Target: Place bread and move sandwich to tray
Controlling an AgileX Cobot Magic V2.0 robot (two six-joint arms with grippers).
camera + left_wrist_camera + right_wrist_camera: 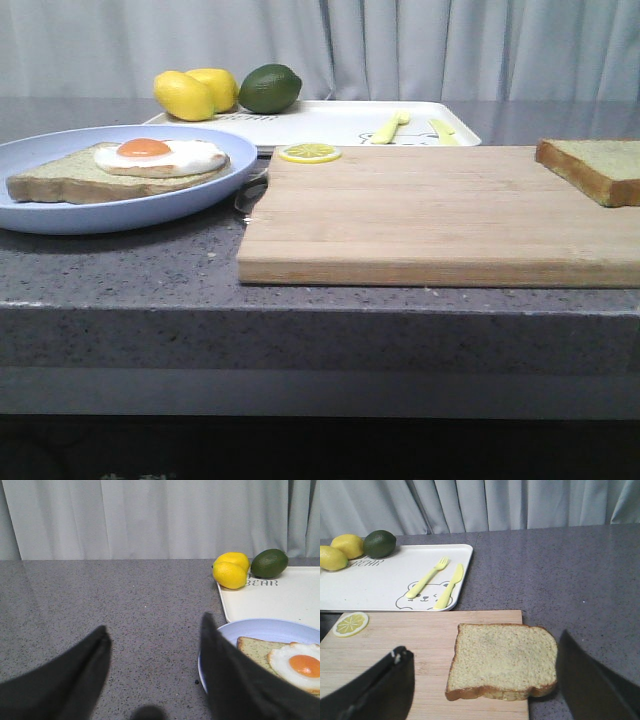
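Nothing looks done yet: the bread [502,661] lies untouched at the cutting board's [420,215] three o'clock corner, the egg-topped slice [115,172] waits on the blue plate [60,215] at nine, and the tray [330,125] (twelve o'clock) holds no sandwich; both the left pincer [155,675] and the right pincer [485,680] are spread apart, holding nothing

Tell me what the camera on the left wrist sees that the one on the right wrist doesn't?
Only the left wrist view shows the blue plate holding a bread slice topped with a fried egg, framed by the open left gripper. Only the right wrist view shows the plain bread slice on the wooden cutting board, a lemon slice, a yellow fork and knife, and the open right gripper. Both show the white tray, two lemons, the dark green fruit, grey counter and curtain.
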